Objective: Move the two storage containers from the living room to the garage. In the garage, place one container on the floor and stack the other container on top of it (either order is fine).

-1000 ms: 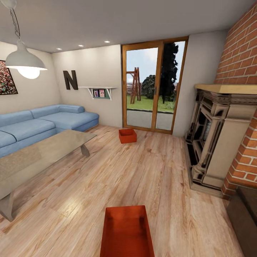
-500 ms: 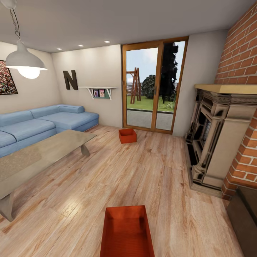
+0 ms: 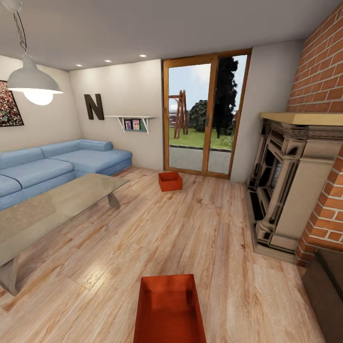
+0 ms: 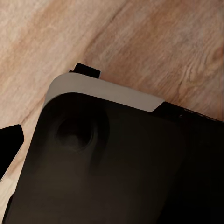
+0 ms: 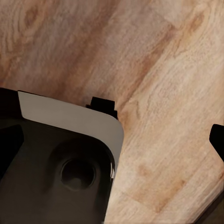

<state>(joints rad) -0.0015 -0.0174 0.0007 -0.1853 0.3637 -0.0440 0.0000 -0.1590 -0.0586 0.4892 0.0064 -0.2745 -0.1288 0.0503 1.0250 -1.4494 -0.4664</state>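
Observation:
I am in the living room. One red-orange storage container [image 3: 170,309] lies on the wood planks right in front of me, open side up, cut off by the head view's lower edge. The other storage container [image 3: 170,181] sits farther off, just before the glass doors [image 3: 205,114]. Both wrist views look down at the planks and my dark base [image 4: 116,172]. My left gripper [image 4: 112,144] shows one dark fingertip at the frame's edge and my right gripper shows two, one at each side, spread wide with nothing between. The garage is out of view.
A blue sofa [image 3: 57,164] and a glass-topped coffee table [image 3: 57,205] fill the left side. A brick fireplace [image 3: 286,190] juts out on the right, with a dark block [image 3: 328,290] near its foot. A pendant lamp [image 3: 31,81] hangs at upper left.

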